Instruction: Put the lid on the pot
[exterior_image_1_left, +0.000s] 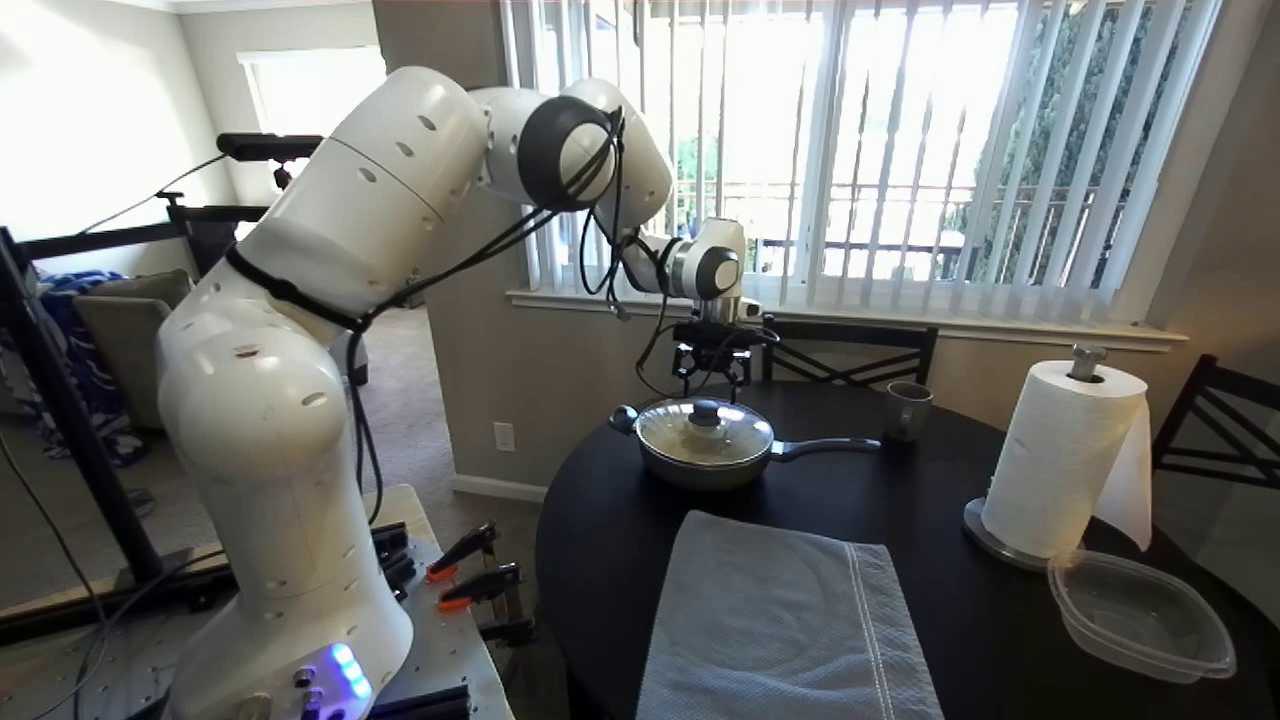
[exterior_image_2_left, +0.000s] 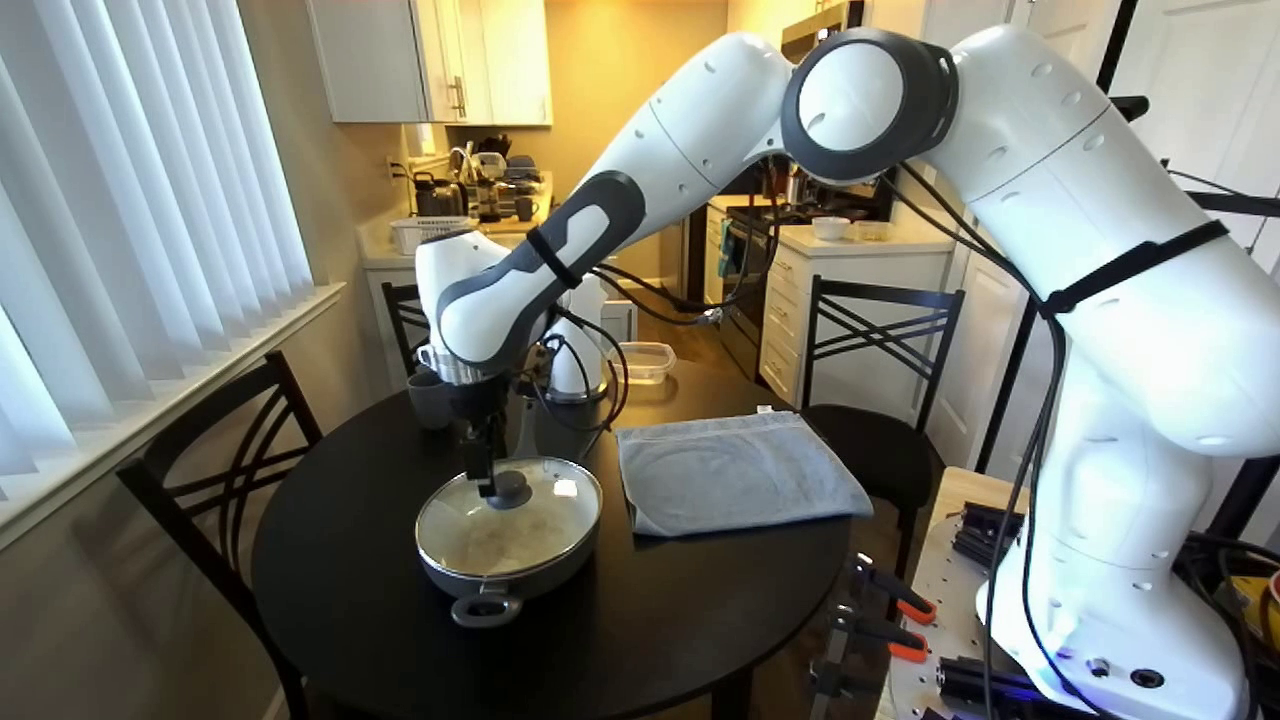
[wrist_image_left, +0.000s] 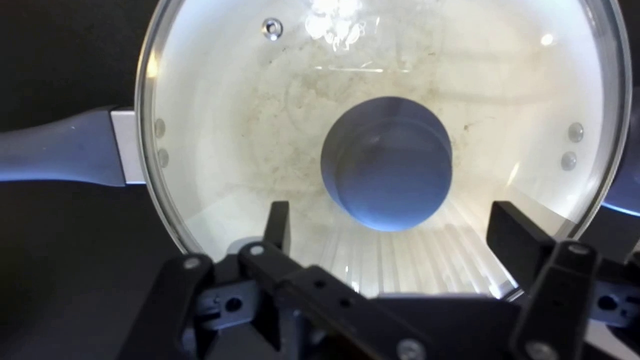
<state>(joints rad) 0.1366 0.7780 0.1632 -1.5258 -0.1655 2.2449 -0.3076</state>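
Note:
The lid, clear glass with a metal rim and a dark round knob, lies level on the pot in both exterior views (exterior_image_1_left: 660, 432) (exterior_image_2_left: 545, 525); it also fills much of the wrist view (wrist_image_left: 250, 125). The pot (exterior_image_1_left: 705, 477) (exterior_image_2_left: 555, 578) is dark outside, and its cream inside shows through the glass. Its long handle shows in the wrist view (wrist_image_left: 60, 150). My gripper (exterior_image_1_left: 713, 385) (exterior_image_2_left: 485, 482) (wrist_image_left: 390, 210) is open and empty just above the lid. Its fingers are wide apart, one to each side of the knob in the wrist view, apart from it.
A grey cloth (exterior_image_1_left: 780, 620) lies on the dark round table (exterior_image_1_left: 600, 560) beside the pot. A grey mug (exterior_image_1_left: 907, 412) stands near the handle's end. A paper towel roll (exterior_image_1_left: 1060, 460) and a clear plastic container (exterior_image_1_left: 1140, 615) stand farther along. Chairs (exterior_image_2_left: 240, 480) surround the table.

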